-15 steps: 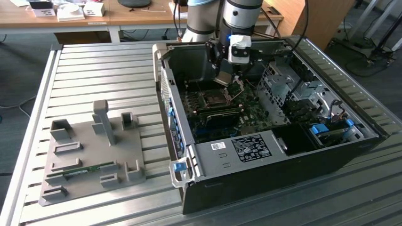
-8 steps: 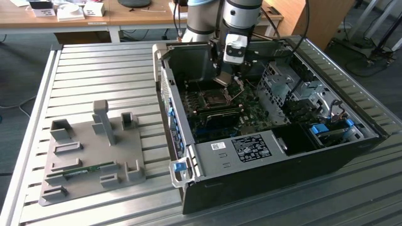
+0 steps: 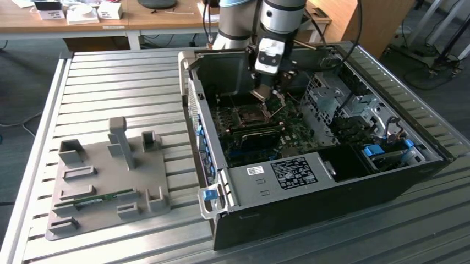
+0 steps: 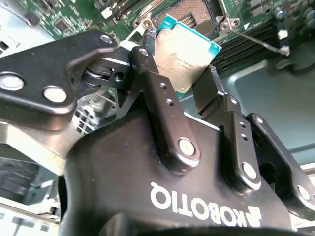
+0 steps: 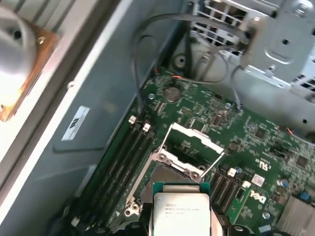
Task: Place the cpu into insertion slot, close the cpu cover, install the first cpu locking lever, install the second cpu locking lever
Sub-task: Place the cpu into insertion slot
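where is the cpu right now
In the second wrist view the cpu is clamped between the jaws, hanging just above the open insertion slot on the green board.

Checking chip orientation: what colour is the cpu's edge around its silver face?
Teal-green, framing the cpu; clearest in the second wrist view.

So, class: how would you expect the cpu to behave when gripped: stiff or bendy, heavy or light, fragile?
Probably stiff: the cpu looks flat though the tool pinches only its edges. Likely light, being a thin plate. Perhaps slippery: its smooth metal face offers little grip, so dropping it over the insertion slot seems a risk.
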